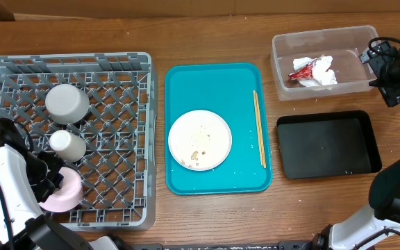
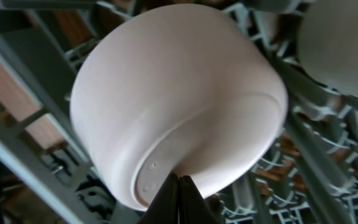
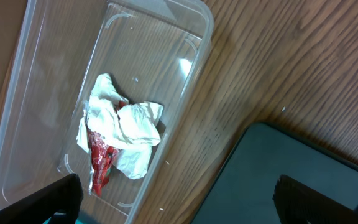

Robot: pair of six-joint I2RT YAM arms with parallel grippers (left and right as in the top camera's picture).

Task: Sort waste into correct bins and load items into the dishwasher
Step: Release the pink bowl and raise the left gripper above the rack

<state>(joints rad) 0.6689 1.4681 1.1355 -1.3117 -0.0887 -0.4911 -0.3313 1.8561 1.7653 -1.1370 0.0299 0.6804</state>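
Ref. overhead view, 12 o'clock = far edge of the wooden table. The large square grey plastic lattice dish rack sat at 9 o'clock; the rectangular teal serving tray occupied ctr. The left gripper was at the rack's 7 o'clock corner, jaws pinched together, tips against the base ring of a pale pinkish round dish, which leaned tilted among the pegs, underside up, presumably so wash water drains off. Whether the tips nipped the dish's edge or only touched it could not be told. An upturned white round bowl and a small white cup stood in the rack at 12 o'clock of that dish. The right gripper hung w/ jaws spread wide, nothing between them, over the clear plastic rectangular tub at 2 o'clock; the crumpled white paper napkin and small red torn wrapper lay inside, touching each other, i.e. dry waste was binned. The shallow black rectangular tray lay at 4 o'clock, just beside the tub, presumably reserved for food waste. Not yet loaded: the flat white round plate w/ food specks, on the teal tray, and the pair of thin wooden chopsticks lying along the tray's 3 o'clock side, apart from the plate.
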